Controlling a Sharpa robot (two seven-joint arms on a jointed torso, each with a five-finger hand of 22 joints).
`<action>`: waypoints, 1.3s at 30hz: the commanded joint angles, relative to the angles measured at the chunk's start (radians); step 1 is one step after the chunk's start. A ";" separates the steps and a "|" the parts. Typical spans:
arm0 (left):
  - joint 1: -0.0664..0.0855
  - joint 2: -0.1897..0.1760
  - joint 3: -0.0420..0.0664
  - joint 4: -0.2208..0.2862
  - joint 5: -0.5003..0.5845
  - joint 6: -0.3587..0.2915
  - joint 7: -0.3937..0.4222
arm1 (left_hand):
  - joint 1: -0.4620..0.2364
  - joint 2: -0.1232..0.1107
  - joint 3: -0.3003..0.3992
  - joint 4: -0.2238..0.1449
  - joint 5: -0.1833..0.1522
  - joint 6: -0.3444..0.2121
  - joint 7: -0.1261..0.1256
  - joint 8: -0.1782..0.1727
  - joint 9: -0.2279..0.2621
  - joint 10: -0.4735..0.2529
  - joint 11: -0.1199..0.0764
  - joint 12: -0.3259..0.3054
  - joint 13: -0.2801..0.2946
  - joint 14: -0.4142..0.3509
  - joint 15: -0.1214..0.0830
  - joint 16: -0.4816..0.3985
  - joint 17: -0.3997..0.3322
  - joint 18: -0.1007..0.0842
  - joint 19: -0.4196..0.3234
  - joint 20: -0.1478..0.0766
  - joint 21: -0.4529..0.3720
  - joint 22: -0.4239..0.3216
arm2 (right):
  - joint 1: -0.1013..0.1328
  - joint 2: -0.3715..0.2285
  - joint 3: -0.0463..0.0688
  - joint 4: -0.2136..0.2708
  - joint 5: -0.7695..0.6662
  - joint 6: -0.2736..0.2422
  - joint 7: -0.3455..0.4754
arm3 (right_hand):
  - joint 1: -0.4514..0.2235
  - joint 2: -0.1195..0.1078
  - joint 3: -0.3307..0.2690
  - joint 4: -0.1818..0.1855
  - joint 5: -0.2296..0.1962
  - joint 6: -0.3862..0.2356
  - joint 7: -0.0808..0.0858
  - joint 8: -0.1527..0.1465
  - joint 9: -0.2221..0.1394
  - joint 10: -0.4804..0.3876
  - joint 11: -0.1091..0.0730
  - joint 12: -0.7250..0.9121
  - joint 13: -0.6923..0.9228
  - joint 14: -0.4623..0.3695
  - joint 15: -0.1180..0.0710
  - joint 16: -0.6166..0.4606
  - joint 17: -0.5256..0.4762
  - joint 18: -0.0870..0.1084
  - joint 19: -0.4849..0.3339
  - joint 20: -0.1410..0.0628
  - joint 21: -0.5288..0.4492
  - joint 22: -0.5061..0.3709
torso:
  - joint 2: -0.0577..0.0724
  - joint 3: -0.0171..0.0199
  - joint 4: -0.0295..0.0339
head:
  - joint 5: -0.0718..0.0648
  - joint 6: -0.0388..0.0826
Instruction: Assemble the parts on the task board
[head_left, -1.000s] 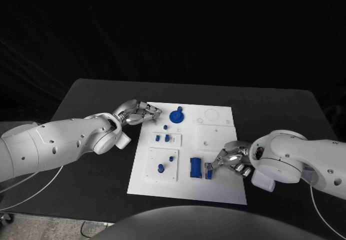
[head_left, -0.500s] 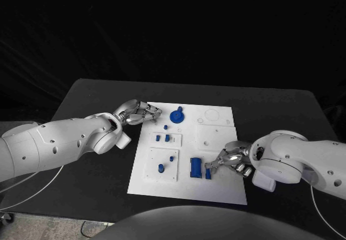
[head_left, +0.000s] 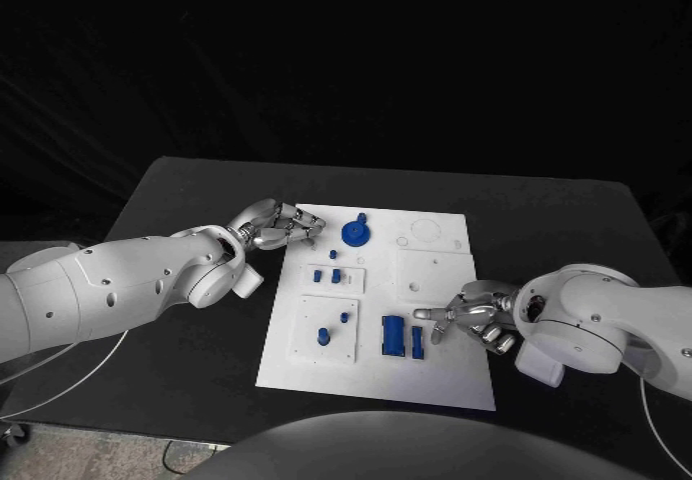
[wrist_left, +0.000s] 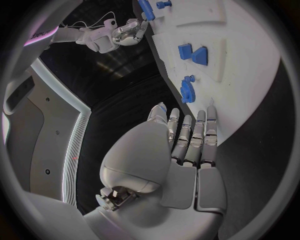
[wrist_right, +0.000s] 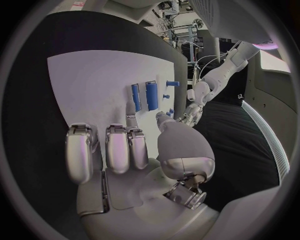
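Right hand (head_left: 469, 318) now off narrow part (head_left: 418, 342)

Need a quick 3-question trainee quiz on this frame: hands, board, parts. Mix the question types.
1. True or false: the right hand is gripping the narrow blue bar.
2. Which part lies nearest the left hand?
A. round blue gear-like piece
B. wide blue rectangular block
C. the narrow blue bar
3. Fill in: both blue bars lie side by side on the white task board, close to the ___ hand.

Key:
1. False; its fingers are mostly curled beside the bar and hold nothing.
2. A
3. right
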 joint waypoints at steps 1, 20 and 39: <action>-0.001 -0.009 0.000 0.013 0.013 -0.026 0.049 | 0.006 -0.009 -0.011 0.001 0.005 0.004 0.002 0.004 -0.002 0.008 0.001 0.006 0.001 0.009 0.004 0.006 0.000 -0.017 0.008 -0.002 0.006 -0.001 | 0.016 -0.015 0.003 0.007 0.088 -0.081 0.165 | -0.063 0.014 -0.057 0.051 0.064 0.012 -0.008 0.023 0.015 0.106 -0.008 0.004 0.263 0.055 -0.014 -0.014 -0.019 0.006 0.055 -0.012 -0.021 0.215 | -0.005 -0.0008 -0.0037 | 0.002 0.000; -0.001 -0.064 0.001 0.114 0.184 -0.093 0.276 | -0.266 -0.083 -0.102 -0.001 -0.266 -0.251 -0.096 -0.022 -0.065 -0.323 -0.127 -0.222 -0.023 -0.531 -0.119 -0.305 -0.045 -0.023 -0.404 -0.051 -0.052 -0.193 | 0.039 0.030 0.001 -0.167 0.643 -0.038 0.955 | 0.073 0.028 -0.277 0.048 -0.049 -0.561 -0.026 -0.149 -0.291 -1.276 0.174 -1.435 -0.822 -1.359 0.237 -1.360 -1.189 0.048 -1.417 0.201 -1.434 -1.092 | -0.050 0.0012 -0.0285 | 0.018 0.000; -0.003 -0.022 0.001 0.089 0.236 -0.082 0.275 | -0.897 -0.298 0.079 -0.115 -0.389 -0.762 -0.255 -0.085 -0.152 -0.496 -0.241 -0.480 -0.065 -0.619 -0.206 -0.383 -0.068 -0.163 -0.665 -0.126 -0.111 -0.725 | -0.011 0.070 0.001 -0.265 0.581 -0.068 1.045 | -0.244 -0.021 -0.186 -0.071 -0.107 -1.017 -0.166 -0.217 -0.678 -1.465 0.017 -1.567 -1.308 -1.466 0.079 -1.440 -1.307 0.045 -1.466 -0.032 -1.450 -1.308 | -0.034 0.0025 -0.0117 | -0.010 0.001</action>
